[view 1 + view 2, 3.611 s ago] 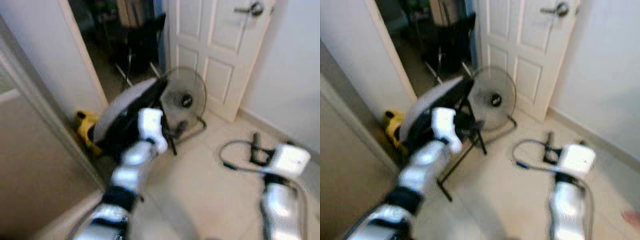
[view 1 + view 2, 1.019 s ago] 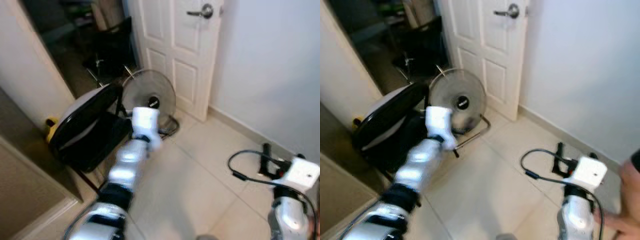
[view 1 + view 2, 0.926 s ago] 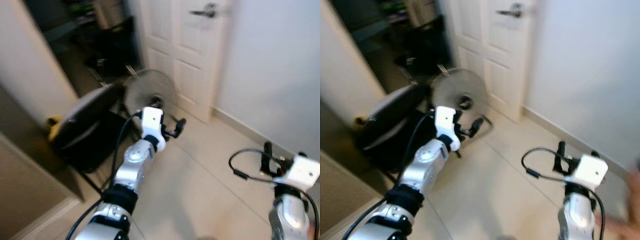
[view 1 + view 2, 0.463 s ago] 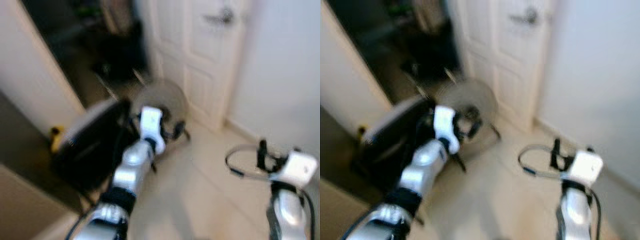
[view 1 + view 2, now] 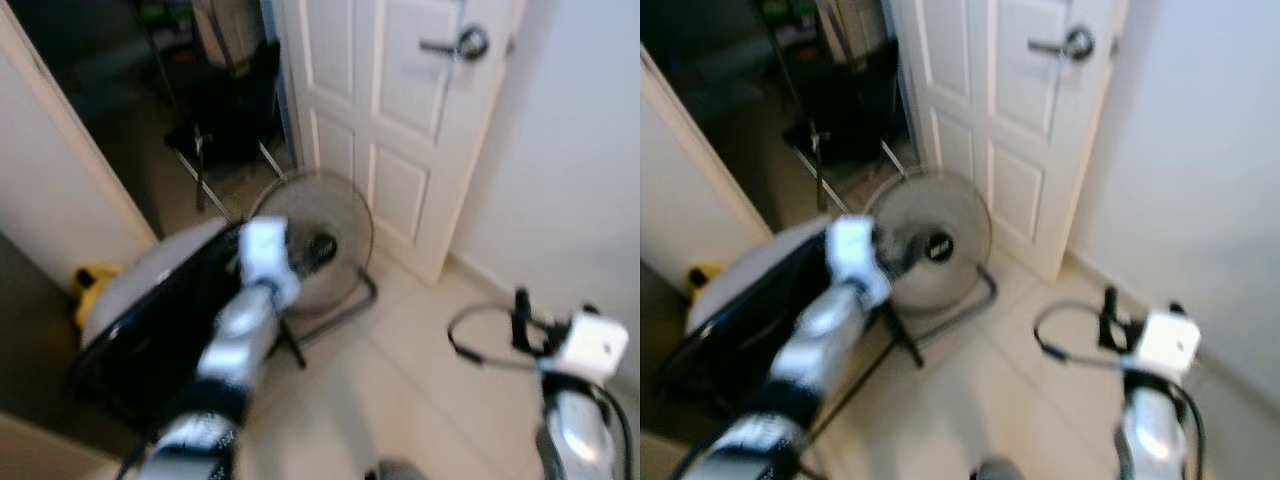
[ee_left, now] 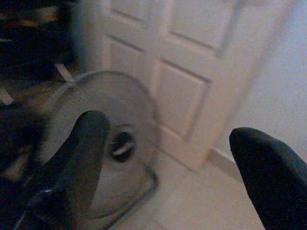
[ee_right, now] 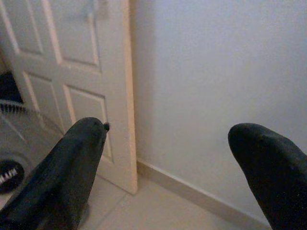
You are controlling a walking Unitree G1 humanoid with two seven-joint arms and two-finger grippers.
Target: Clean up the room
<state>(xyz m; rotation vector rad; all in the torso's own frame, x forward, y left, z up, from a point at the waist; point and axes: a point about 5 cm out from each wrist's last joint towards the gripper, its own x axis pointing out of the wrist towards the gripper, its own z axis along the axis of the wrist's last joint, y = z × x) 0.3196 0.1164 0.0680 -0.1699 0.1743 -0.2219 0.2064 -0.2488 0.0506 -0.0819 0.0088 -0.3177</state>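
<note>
Left gripper (image 6: 168,153), fingers spread and holding nothing, reaches toward the round grey wire-cage floor fan (image 5: 312,243) standing on pale tile at the foot of the white panelled door (image 5: 400,120). Right gripper (image 7: 172,158) hangs near right, likewise spread and empty. Likely light but awkward, the fan's thin cage would bend; its tubular base looks the firmer hold. Head views add a black folding chair (image 5: 150,320) left of it.

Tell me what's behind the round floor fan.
Behind the fan stands the open white door. Left of it a dark doorway shows a black folding chair. The fan covers the door's bottom corner and the floor there.
</note>
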